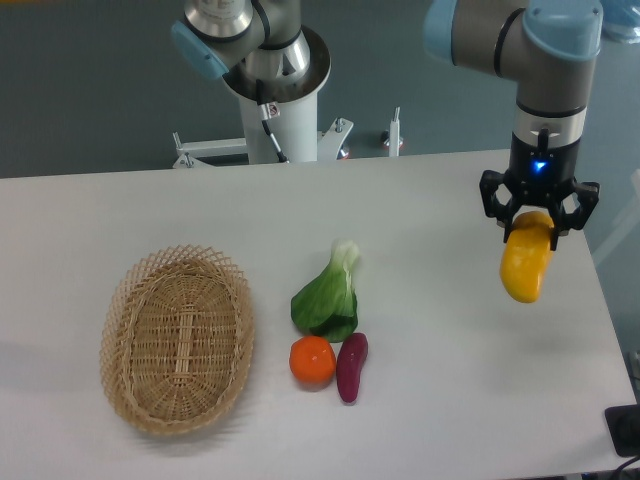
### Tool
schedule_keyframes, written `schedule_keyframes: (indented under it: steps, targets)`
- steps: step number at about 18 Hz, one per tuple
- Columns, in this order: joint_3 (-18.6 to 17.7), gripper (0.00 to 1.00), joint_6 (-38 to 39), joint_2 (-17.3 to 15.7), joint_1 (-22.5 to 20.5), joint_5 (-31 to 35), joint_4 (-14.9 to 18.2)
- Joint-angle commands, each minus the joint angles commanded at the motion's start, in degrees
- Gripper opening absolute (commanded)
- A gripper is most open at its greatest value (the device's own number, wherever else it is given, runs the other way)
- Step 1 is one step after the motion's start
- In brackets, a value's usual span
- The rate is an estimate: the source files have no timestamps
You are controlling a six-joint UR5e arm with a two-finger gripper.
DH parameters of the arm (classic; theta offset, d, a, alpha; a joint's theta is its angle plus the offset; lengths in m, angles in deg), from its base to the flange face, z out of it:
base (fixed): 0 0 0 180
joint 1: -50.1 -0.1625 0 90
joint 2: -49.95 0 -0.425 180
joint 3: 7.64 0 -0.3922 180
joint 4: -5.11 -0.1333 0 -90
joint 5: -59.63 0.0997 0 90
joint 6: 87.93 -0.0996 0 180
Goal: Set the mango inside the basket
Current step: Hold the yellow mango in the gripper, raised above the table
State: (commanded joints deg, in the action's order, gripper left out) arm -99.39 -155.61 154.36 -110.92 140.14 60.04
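Near the right edge of the tabletop (450,200), raised clear of the surface, the mango (526,264) hangs lengthwise from the gripper (537,222). Its black fingers (566,214) are clamped on the fruit's upper end, so most of the yellow-orange body dangles below the grip. A blue light glows on the wrist above, and the arm rises out of view.

Well apart, toward the left edge, the basket (122,305) lies empty, an oval of tan wicker with a lacy rim. Between fruit and basket, around the middle of the tabletop, sits a cluster of produce: a green bok choy (327,298), a round orange (312,361) just beside a purple sweet potato (351,366).

Judging from this, the carry is the risk. Held only at its top, the smooth mango could swing or slip out during a fast sideways move. A low path might clip the bok choy. Letting go short of the rim would drop the fruit outside.
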Motion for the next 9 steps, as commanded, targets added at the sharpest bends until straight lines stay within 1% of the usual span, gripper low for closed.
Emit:
schedule_keyframes:
  steps: [9]
  targets:
    - [-0.53,0.5,0.26,0.0,0.53,0.09,-0.09]
